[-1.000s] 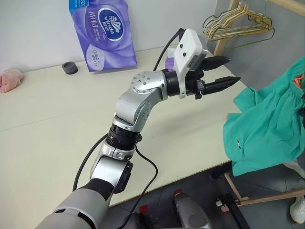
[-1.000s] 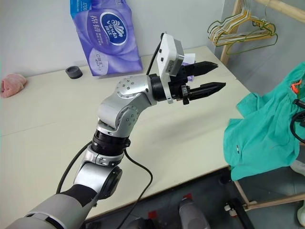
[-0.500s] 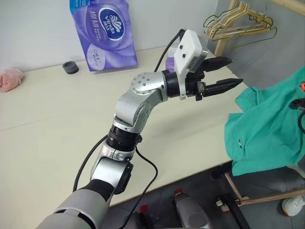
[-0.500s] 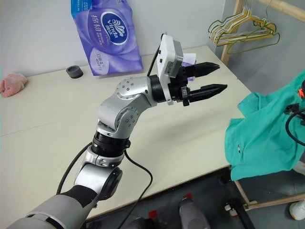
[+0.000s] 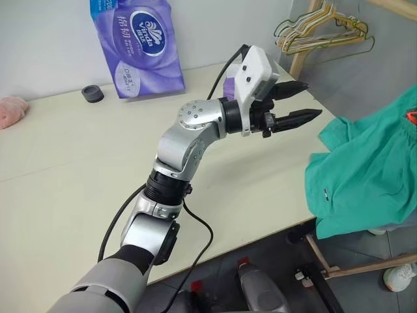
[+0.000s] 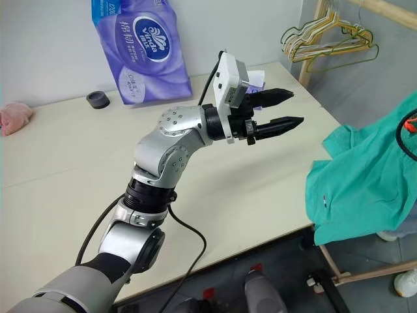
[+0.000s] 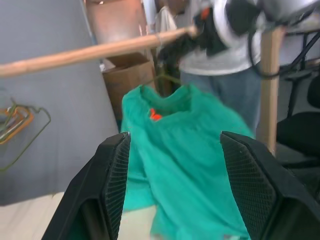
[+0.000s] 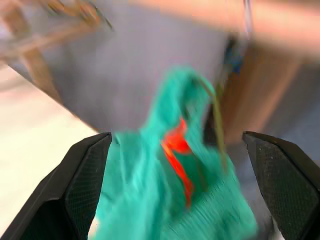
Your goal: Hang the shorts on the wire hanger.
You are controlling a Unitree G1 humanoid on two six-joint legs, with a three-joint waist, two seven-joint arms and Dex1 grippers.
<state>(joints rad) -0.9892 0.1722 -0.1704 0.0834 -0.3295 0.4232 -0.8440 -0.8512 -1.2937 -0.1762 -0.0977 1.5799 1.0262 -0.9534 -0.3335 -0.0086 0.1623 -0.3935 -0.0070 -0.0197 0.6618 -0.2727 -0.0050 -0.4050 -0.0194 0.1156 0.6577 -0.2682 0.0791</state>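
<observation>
Teal shorts (image 5: 368, 173) hang off the wire hanger (image 8: 216, 117) by the rack, lower part draped on the table (image 5: 78, 169) corner, so the hanging looks mostly done. L gripper (image 5: 294, 102) hovers over the table, jaws apart, empty. R gripper (image 8: 175, 210) faces the shorts w/ jaws wide, nothing held.

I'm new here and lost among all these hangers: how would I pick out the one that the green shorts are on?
Find the wooden rail past the table's right end. The shorts hang below it, lower part spilling onto the table corner. Their wire hanger pokes out at the top of the cloth, alone, unlike the bare bunch of hangers further along.
</observation>
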